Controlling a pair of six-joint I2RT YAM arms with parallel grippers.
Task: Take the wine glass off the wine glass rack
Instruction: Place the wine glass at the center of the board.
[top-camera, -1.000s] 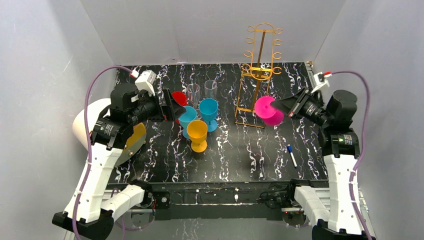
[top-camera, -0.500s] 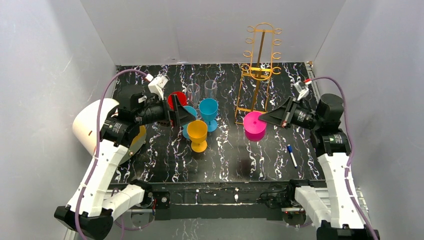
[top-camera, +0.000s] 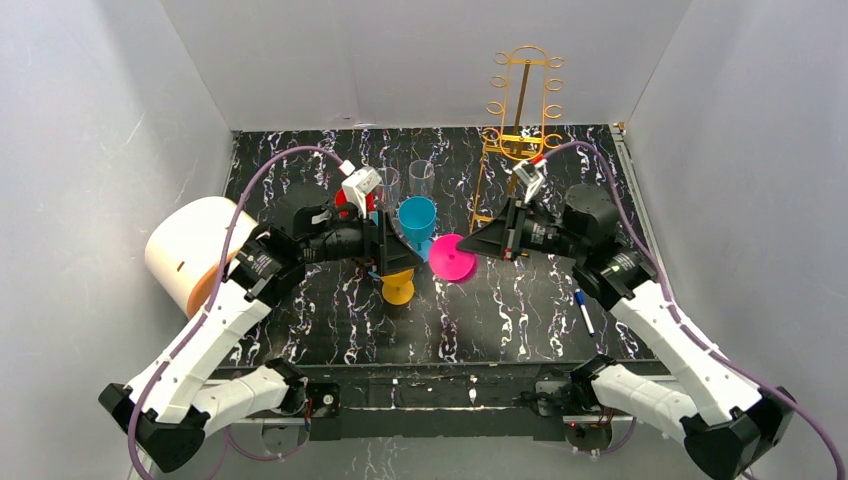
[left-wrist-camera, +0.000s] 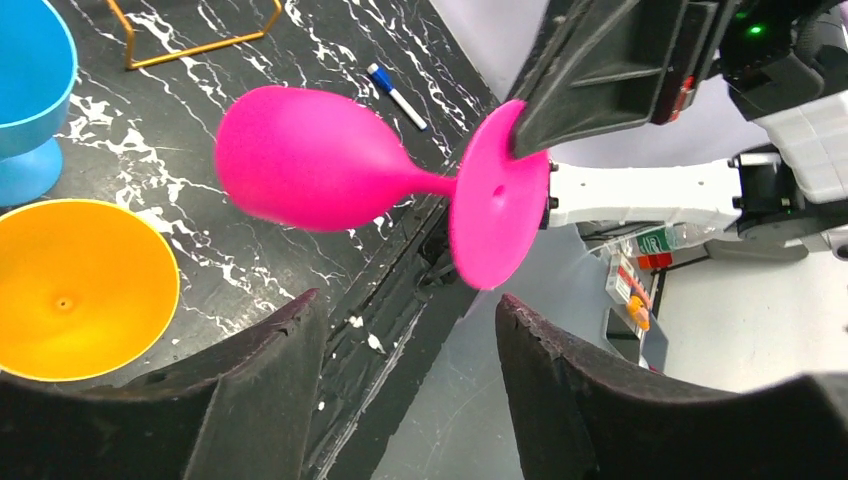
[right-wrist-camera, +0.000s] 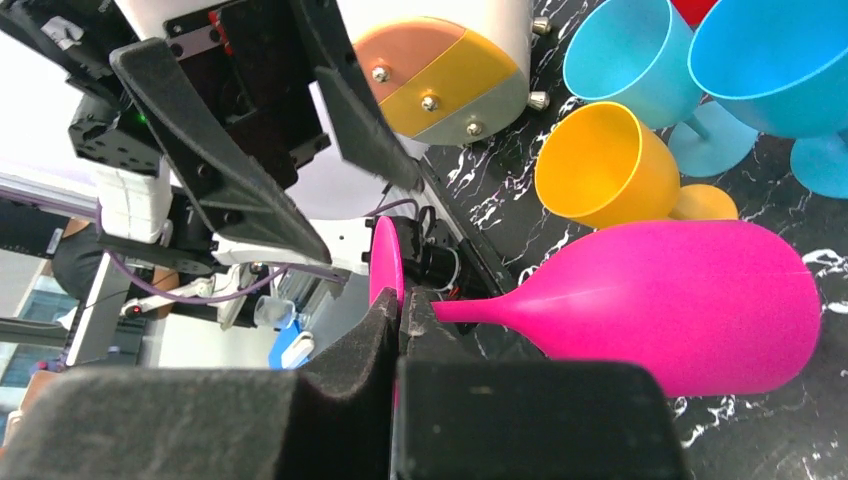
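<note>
My right claw (right-wrist-camera: 400, 308) pinches the foot rim of the pink wine glass (left-wrist-camera: 310, 185), its bowl hanging down. My left claw (left-wrist-camera: 405, 330) is spread, with the glass just before it, not touching.

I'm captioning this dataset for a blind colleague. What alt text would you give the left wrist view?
A pink wine glass hangs upside down, its round foot pinched by the right gripper, just beyond the open left gripper. Below on the black marbled table: an orange glass, a blue glass, a marker and the base of the gold rack.
</note>
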